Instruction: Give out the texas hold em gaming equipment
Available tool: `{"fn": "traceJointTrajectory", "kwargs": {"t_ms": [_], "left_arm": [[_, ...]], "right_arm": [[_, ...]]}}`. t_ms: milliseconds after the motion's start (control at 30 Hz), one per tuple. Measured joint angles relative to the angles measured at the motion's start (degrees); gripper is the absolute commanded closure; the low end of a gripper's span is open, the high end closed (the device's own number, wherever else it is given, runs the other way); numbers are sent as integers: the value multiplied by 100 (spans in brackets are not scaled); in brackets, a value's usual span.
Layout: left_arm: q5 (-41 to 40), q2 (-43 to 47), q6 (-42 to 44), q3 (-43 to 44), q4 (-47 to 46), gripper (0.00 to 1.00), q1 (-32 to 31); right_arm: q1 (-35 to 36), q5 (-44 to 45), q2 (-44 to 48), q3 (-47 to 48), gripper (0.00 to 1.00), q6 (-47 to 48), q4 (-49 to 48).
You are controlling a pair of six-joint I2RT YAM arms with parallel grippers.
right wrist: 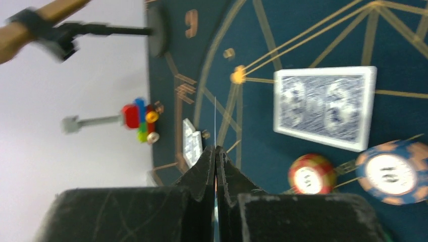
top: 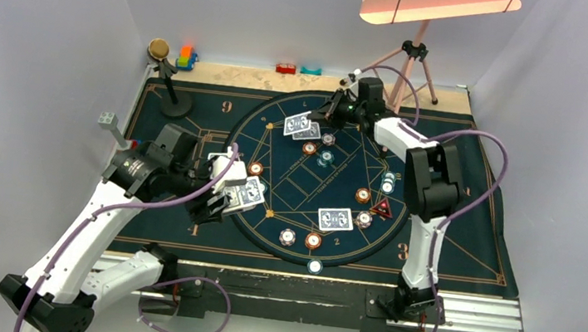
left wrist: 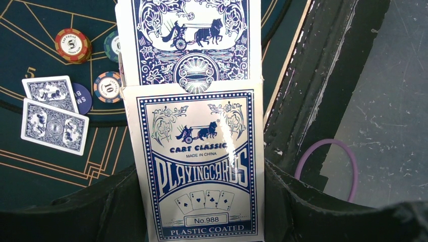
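The left arm, elbow swung low and out to the side, reaches across the dark mat (top: 467,227) to the circle's left rim, its left pincer (top: 230,195) grasping a card box (left wrist: 199,166) from which blue-backed cards (left wrist: 189,35) jut. The right arm rises from its base, bends high and stretches to the far rim, its right pincer (right wrist: 216,156) gripping one card over another lying on the mat. Another pair of cards (top: 335,218), scattered chips (top: 313,241) and a red triangular token (top: 383,209) lie on the mat.
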State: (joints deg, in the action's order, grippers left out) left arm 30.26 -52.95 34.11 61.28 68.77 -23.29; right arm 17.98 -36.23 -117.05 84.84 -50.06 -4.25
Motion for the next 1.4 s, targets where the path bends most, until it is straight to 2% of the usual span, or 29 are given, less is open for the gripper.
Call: {"fn": "traceJointTrajectory", "kwargs": {"t_ms": [133, 167, 300, 400, 533, 633, 733, 900, 1033, 1200, 1400], "left_arm": [[2, 46, 0, 2, 13, 100, 0], [2, 52, -2, 0, 15, 100, 0], [15, 72, -2, 0, 17, 100, 0], [35, 76, -2, 2, 20, 100, 0], [46, 81, -2, 2, 26, 100, 0], [48, 81, -2, 2, 33, 100, 0], [50, 81, -2, 2, 33, 100, 0], [63, 79, -2, 2, 33, 100, 0], [68, 57, -2, 2, 31, 100, 0], [66, 2, -4, 2, 28, 100, 0], [68, -74, -4, 4, 15, 100, 0]], "right_arm": [[-2, 525, -564, 415, 100, 310, 501], [2, 651, -643, 494, 97, 380, 634], [13, 1078, -734, 693, 47, 625, 1019], [42, 1329, -723, 756, 30, 778, 1134], [81, 1611, -533, 737, 24, 911, 1405], [162, 1749, 42, 496, 15, 977, 1482], [319, 1740, 837, 186, 11, 1043, 1499], [1196, 1506, 2297, -404, 8, 1196, 1346], [2009, 975, 3018, -1032, 7, 1167, 1145], [2450, 568, 3235, -1711, 5, 1003, 1049], [2846, 341, 3233, -1991, 4, 883, 990]]}}
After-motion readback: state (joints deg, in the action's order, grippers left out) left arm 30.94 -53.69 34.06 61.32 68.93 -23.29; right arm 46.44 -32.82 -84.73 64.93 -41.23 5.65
